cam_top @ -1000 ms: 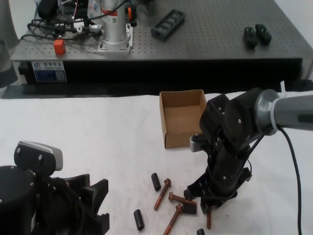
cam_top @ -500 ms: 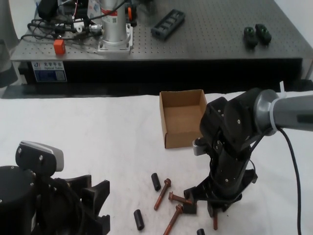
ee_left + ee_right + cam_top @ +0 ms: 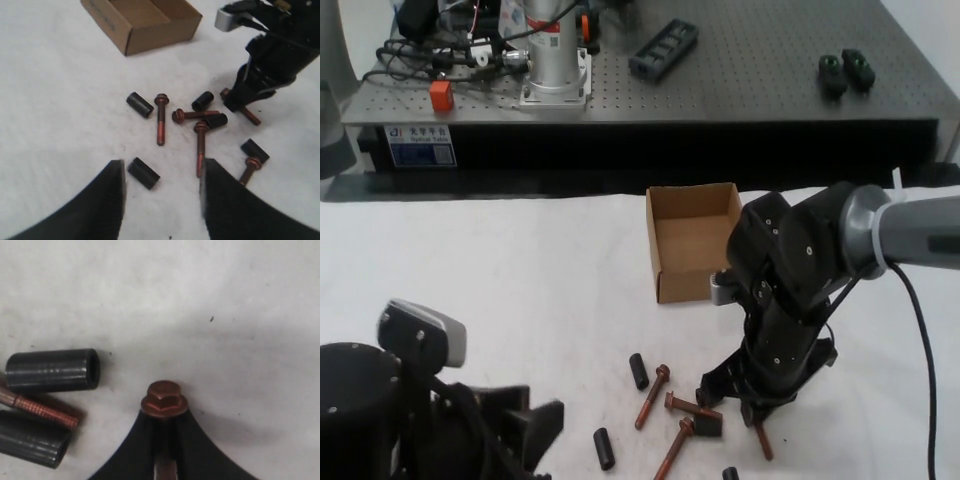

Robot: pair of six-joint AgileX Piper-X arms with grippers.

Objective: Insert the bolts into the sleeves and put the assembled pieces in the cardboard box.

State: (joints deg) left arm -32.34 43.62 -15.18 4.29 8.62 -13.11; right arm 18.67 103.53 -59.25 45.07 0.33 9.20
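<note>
White cloth [image 3: 520,260] covers the bench, with a dark metal table [image 3: 750,80] behind it. On the cloth the cardboard box [image 3: 685,285] stands open-topped, and nearer than it the parts are scattered: loose bolts [image 3: 160,120] and black sleeves [image 3: 139,104], mixed and in places touching. At the edge of that heap the right gripper [image 3: 163,429] is clamped on one bolt [image 3: 164,401]. The shank is pinched just behind the hexagonal head, and the threaded end is left sticking out free. Whether this bolt is off the cloth cannot be told. The left gripper [image 3: 160,172] is spread wide with nothing in it, and one sleeve [image 3: 143,173] lies just ahead of the gap, nearer one finger.

So the step in hand is judged to be the first one: a bolt is being picked, and none of the pieces looks joined yet. Next, a sleeve is needed as partner. The one in front of the left gripper is the likely choice. It would have to be closed on across its body, so that the bore is left open. Then the free threaded end must be lined up with that bore and pushed in straight, since a tilted approach would probably catch on the rim. Only after that is the box called for.
</note>
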